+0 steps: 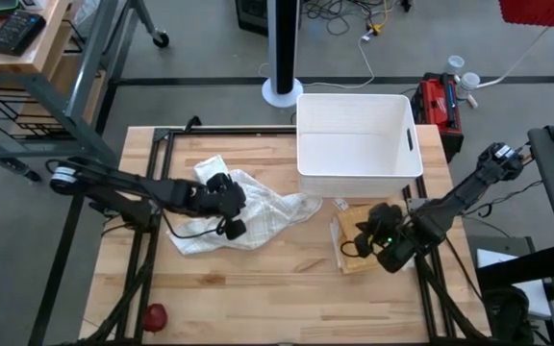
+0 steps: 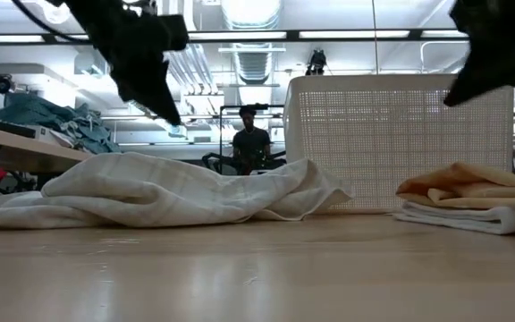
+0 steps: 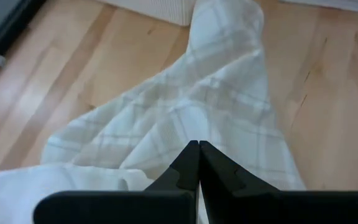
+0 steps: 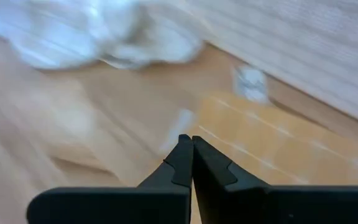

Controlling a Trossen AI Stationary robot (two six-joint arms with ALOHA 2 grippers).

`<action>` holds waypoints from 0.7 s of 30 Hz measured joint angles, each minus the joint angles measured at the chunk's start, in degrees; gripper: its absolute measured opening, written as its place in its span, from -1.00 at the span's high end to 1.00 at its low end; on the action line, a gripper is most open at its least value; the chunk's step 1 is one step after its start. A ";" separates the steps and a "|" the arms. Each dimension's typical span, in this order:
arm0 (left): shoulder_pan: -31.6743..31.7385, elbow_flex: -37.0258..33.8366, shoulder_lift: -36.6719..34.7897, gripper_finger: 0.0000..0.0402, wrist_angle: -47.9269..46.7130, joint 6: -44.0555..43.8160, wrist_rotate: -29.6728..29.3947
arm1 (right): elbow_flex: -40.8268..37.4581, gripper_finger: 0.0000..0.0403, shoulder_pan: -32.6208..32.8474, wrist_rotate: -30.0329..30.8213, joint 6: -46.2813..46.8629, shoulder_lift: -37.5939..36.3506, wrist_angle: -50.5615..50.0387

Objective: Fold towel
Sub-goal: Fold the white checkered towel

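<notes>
A white plaid towel (image 1: 248, 216) lies crumpled on the table left of centre, also seen in the low view (image 2: 168, 192) and the left wrist view (image 3: 191, 106). My left gripper (image 1: 227, 200) hovers above it, shut (image 3: 199, 147), clear of the cloth in the low view (image 2: 170, 114). A folded stack with a tan towel on top (image 1: 352, 242) rests on the table's right side (image 2: 472, 201). My right gripper (image 1: 373, 238) is shut (image 4: 191, 140) and hangs above that stack without touching it.
A white perforated basket (image 1: 359, 135) stands at the far edge, right of centre, close behind the folded stack (image 2: 392, 134). A small red object (image 1: 154, 315) sits near the table's near left corner. Bare wood lies along the near side (image 1: 287, 288). A person sits beyond the table (image 2: 251, 139).
</notes>
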 joint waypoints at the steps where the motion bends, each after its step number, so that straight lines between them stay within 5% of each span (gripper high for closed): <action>1: -0.06 -0.82 0.23 1.00 0.76 -0.73 0.09 | 0.14 1.00 -0.28 1.25 -1.89 -0.03 2.20; 10: -0.22 -9.46 1.94 1.00 14.73 -2.82 8.28 | 0.20 1.00 -7.23 1.31 -25.63 3.90 28.85; 17: -0.21 -14.84 1.94 0.86 15.49 -10.14 8.50 | 0.18 1.00 -12.13 -0.79 -35.49 6.50 37.65; 21: -1.20 -19.84 1.94 0.85 24.50 -16.30 23.44 | 1.37 1.00 -15.24 -4.52 -38.98 7.41 37.99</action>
